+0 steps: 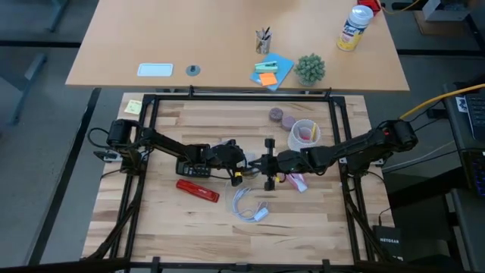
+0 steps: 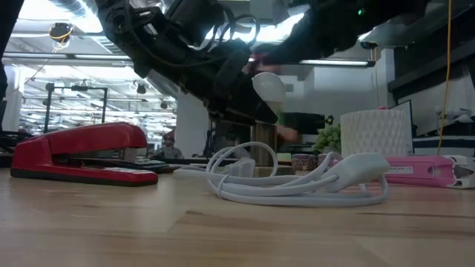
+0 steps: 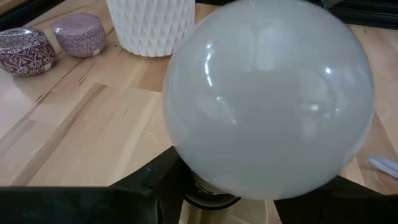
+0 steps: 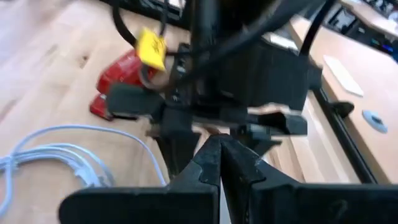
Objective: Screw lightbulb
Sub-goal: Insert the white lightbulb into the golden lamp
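The lightbulb point(image 3: 267, 99) is a white rounded bulb that fills the left wrist view. In the low view it point(image 2: 269, 87) sits on top of a lamp stand on the table under the dark arms. My left gripper point(image 1: 242, 161) is at the table's middle, part open around the lamp stand's neck. My right gripper point(image 1: 258, 163) faces it from the right. Its fingers point(image 4: 217, 155) are shut tip to tip, with nothing seen between them. My left gripper holds the lamp stand's neck between its two fingers point(image 3: 149, 183), which stand on either side of the neck, under the bulb. The round end points away from the wrist. The bulb is held up by the lamp stand.
A red stapler point(image 1: 198, 189) and a coiled white cable point(image 1: 248, 206) lie near the table's front. A dark calculator point(image 1: 193, 168) lies under the left arm. A white ribbed cup point(image 1: 305, 135), two small tins point(image 1: 280, 117) and a pink object point(image 1: 297, 180) are to the right.
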Tool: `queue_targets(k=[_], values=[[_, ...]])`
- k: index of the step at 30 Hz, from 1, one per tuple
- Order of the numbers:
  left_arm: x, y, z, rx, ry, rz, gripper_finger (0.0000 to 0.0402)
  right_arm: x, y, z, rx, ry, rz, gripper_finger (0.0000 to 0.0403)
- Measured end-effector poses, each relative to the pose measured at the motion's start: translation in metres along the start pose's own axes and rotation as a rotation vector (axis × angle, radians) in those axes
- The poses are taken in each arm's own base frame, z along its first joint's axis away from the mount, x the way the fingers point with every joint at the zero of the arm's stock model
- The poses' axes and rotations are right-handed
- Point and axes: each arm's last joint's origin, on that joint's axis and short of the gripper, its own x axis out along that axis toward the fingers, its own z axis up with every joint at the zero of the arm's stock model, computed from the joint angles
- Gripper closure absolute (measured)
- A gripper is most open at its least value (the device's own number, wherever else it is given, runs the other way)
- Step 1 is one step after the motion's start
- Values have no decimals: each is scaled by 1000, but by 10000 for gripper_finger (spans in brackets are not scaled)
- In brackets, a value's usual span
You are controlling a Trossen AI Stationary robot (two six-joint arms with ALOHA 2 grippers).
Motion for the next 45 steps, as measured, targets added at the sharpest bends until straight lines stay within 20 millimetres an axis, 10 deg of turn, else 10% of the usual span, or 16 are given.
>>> queue_targets(k=[45], values=[[-1,-4,0,-15,-2,-25,212,19,-32,-16,47,57,-161,395]])
